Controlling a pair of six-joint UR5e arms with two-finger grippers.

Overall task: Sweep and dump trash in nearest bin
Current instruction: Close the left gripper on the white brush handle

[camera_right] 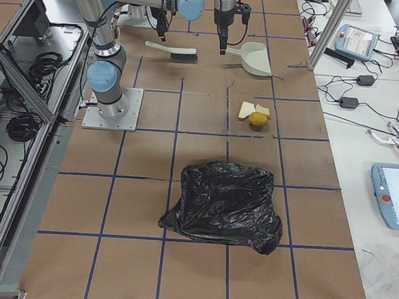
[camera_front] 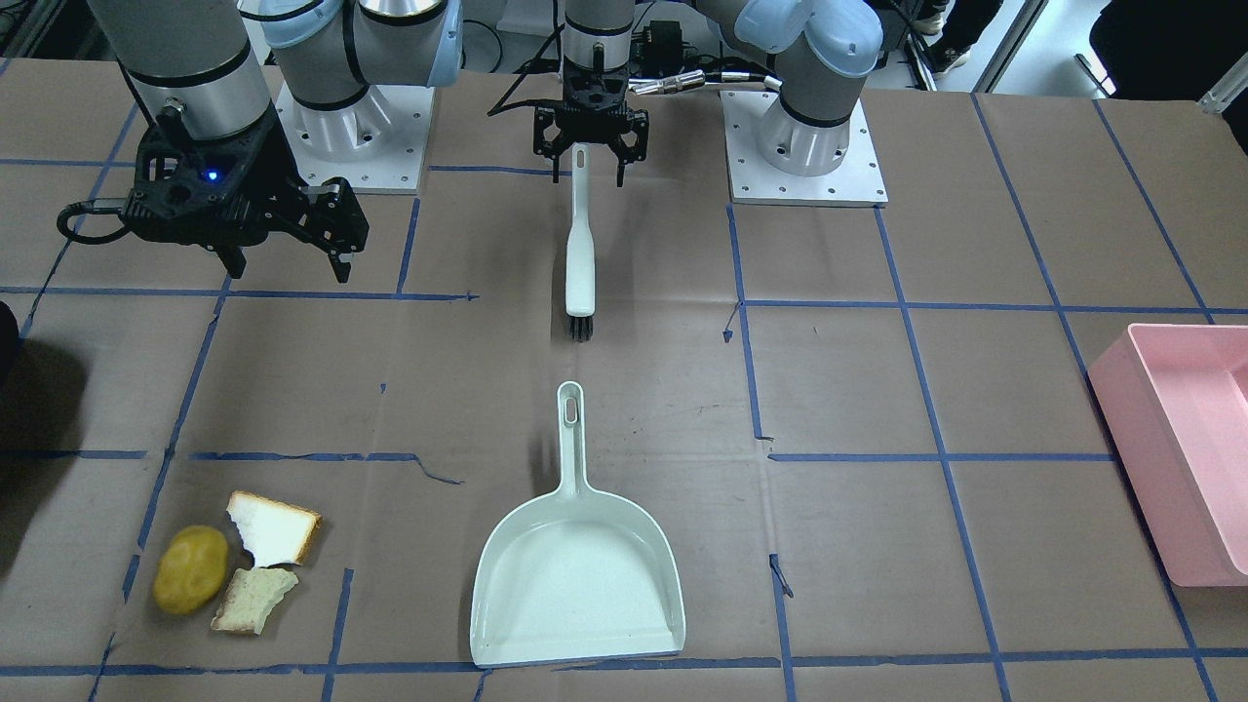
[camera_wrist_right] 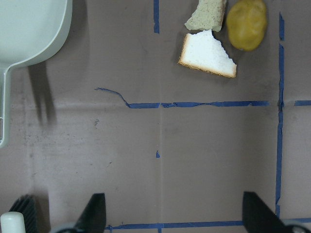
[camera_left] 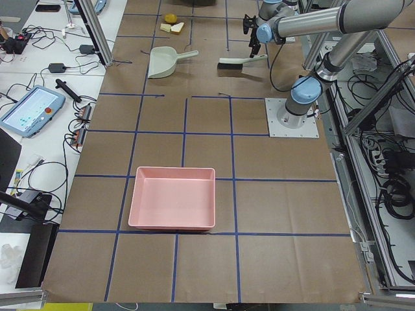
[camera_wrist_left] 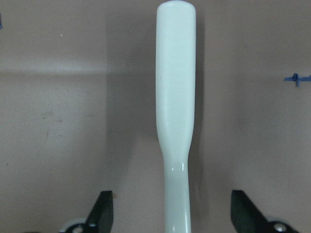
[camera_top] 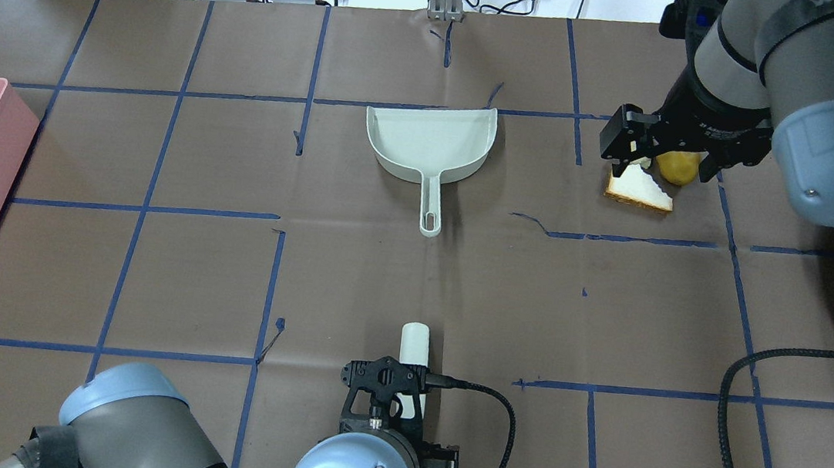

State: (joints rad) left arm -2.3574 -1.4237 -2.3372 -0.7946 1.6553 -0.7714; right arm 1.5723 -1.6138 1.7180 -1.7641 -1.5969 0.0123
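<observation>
Nothing is swept yet. The potato-like lump (camera_front: pixel 191 569) and two bread pieces (camera_front: pixel 275 528) lie together on the table (camera_front: pixel 877 390), on the robot's right. The left pincer (camera_front: pixel 591 174) stands wide astride the brush (camera_front: pixel 580 263) handle, not closed on it. The right pincer (camera_front: pixel 289 268) hangs wide and empty. The dustpan (camera_front: pixel 575 575) lies untouched. Grasping, sweeping and dumping remain. Bare table separates dustpan and trash, giving room. The black bag (camera_right: pixel 224 204) lies nearer the trash than the pink bin (camera_front: pixel 1185 458).
</observation>
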